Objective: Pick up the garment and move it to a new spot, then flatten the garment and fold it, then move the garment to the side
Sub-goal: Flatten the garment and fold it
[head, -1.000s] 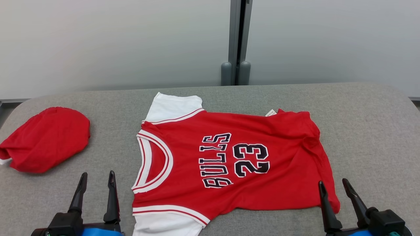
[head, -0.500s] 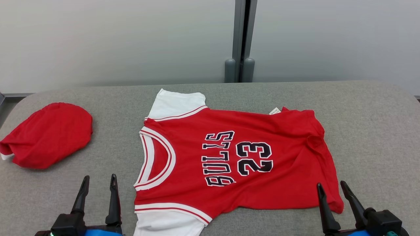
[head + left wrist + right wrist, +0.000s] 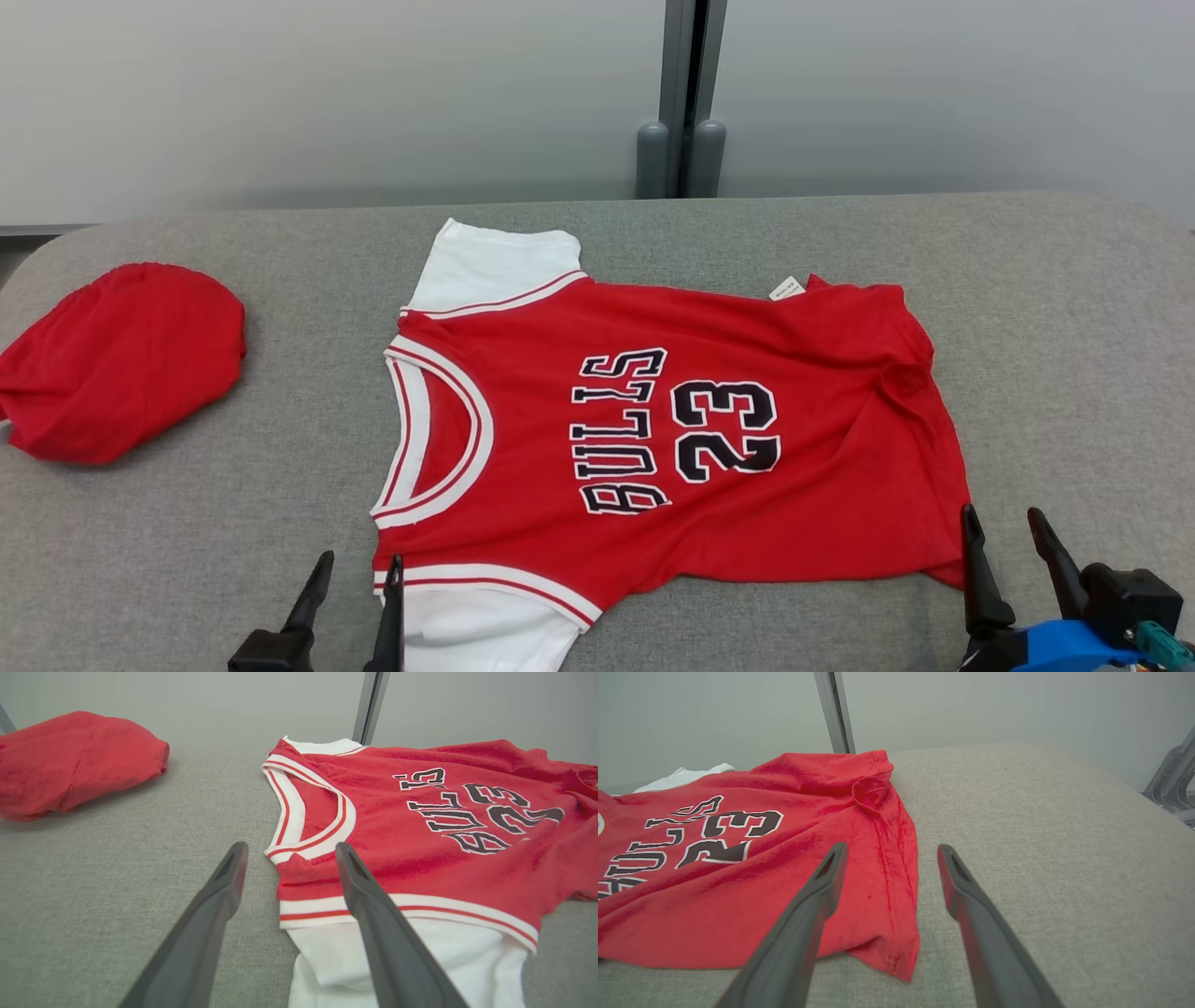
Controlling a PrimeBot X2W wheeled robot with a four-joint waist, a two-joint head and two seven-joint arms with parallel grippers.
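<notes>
left fingers (image 3: 308, 597), right fingers (image 3: 976, 569), parted, flanking jersey (image 3: 822, 420)

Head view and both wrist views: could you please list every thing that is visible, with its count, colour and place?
jersey: one, red with white sleeves and black "BULLS 23", spread flat in the middle of the table, collar to the robot's left
label: one, white, at the jersey's far edge
bundled cloth: one, red, on the table's left part, apart from the jersey
table: one, grey fabric top
wall: pale grey panels, behind the table
post: one, grey, between the wall panels
metal frame: one, grey, at the right edge of the right wrist view
left hand: one, dark fingers, open, at the jersey's near sleeve
right hand: one, dark fingers, open, at the jersey's near hem corner
</notes>
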